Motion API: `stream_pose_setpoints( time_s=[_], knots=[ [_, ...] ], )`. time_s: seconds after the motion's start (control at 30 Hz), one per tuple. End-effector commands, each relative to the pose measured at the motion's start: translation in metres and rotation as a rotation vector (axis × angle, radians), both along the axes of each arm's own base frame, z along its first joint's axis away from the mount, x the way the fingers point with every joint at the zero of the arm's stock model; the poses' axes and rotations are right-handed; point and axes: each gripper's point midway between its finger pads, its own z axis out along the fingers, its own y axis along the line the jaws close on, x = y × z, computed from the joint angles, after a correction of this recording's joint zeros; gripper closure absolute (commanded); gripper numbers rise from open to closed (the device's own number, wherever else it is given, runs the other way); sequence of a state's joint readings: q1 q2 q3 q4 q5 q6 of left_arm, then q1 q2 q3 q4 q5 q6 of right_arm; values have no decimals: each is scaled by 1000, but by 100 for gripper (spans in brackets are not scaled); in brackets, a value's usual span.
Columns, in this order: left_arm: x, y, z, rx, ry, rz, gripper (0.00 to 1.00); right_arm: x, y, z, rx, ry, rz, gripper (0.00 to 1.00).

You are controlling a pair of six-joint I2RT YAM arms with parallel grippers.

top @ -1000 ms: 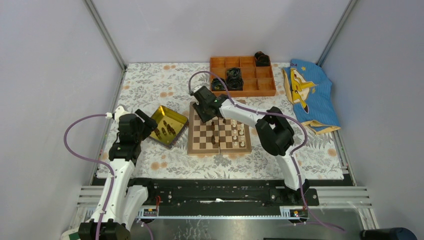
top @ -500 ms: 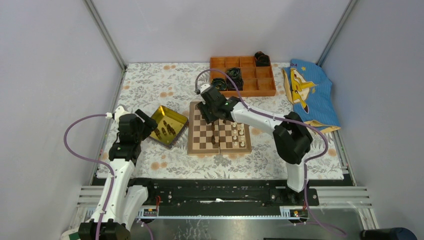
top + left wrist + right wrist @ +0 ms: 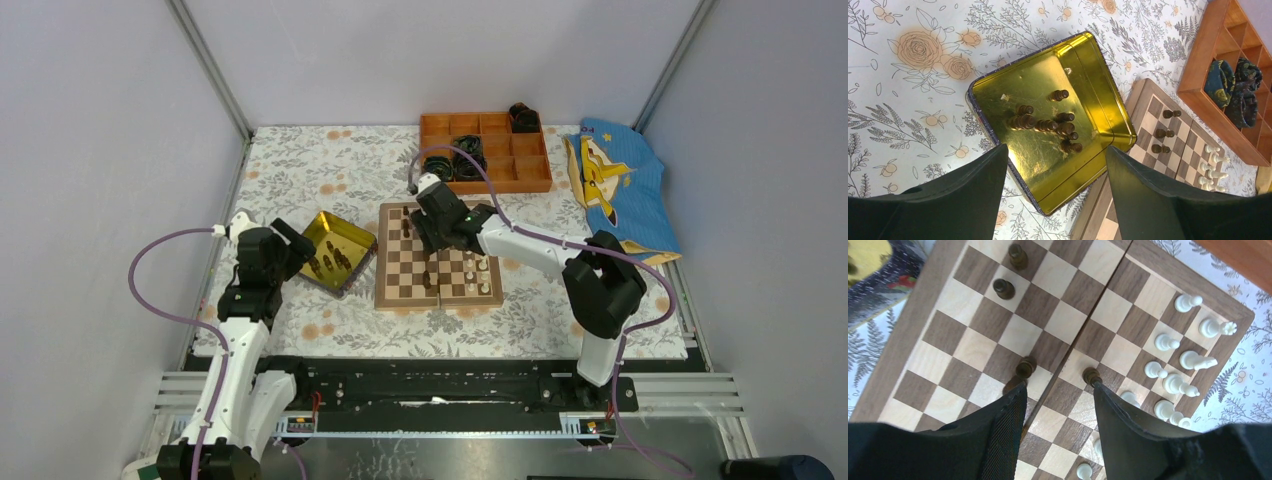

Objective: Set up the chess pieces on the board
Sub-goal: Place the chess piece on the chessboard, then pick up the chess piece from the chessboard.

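Right wrist view: the chess pieces on the board (image 3: 973,345) are small turned wooden men with knobbed heads. Two dark ones (image 3: 1025,367) stand upright just past the fingertips of the right pincer (image 3: 1058,386), one by each tip. The cream ones (image 3: 1168,342) crowd the board's edge off to its right. Its jaws stand apart over bare checks and grip nothing, probably spread to clear these men without toppling them. The board is matte veneer in pale and walnut squares, split by a centre seam. The left pincer (image 3: 1055,150) gapes wide and empty above a shiny gold tray (image 3: 1033,75). There more dark pieces (image 3: 1048,125) stand upright, apparently loose stock waiting for placement. Underneath spreads a floral cloth (image 3: 913,50).
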State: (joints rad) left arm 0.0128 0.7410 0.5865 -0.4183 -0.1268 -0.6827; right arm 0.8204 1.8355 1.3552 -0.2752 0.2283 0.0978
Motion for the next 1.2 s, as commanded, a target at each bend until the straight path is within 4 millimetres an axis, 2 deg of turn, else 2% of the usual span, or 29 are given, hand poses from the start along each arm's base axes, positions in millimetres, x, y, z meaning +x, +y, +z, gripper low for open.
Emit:
stream_pose_setpoints(
  time_s=[0.0,0.37,1.17],
  knots=[
    [7,-6,5,-15,-46,-23,21,11,-11,22,53,-63,-64,41],
    [7,-7,5,-17,-48,-25,21,17,-27,11,62,-49,-101,41],
    [7,-5,4,-15,-44,-18,20,22,-27,-19,86,35,-99,50]
  ],
)
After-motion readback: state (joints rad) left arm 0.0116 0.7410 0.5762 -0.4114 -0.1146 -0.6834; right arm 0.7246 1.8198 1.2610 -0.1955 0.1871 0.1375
